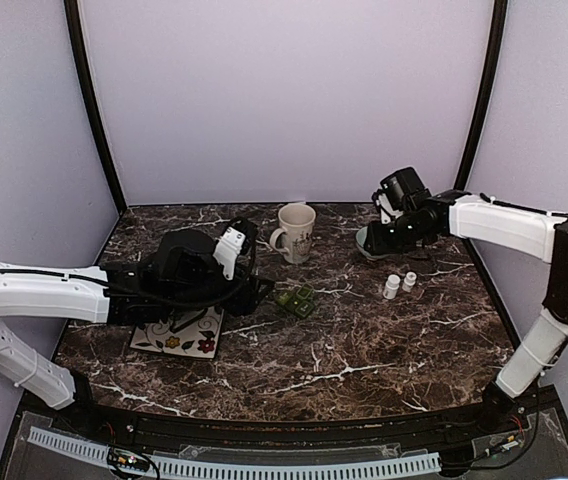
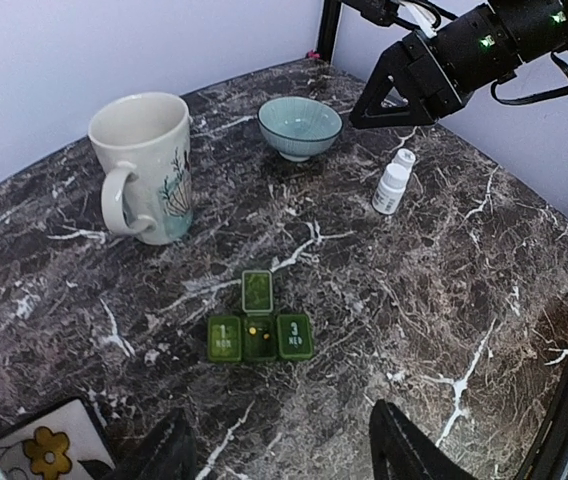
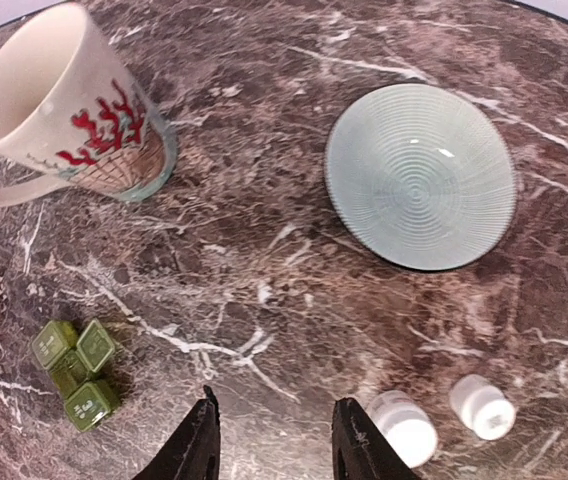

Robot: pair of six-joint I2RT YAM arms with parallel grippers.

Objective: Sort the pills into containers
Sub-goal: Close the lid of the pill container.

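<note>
Pill box (image 2: 259, 330) sat mid-worktop (image 1: 364, 350). Its middle lid was open with a yellowish speck inside, possibly one pill; the outer lids were closed. Left tool (image 2: 279, 420) was spread, empty, near the box. Right tool (image 3: 276, 402) was spread, empty, by the bowl (image 3: 419, 175) toward the far right corner. Sorting judged barely begun.

Dark marble table (image 1: 364, 350) (white-veined); pale lilac walls (image 1: 284, 90); black corner posts (image 1: 92, 100).
</note>
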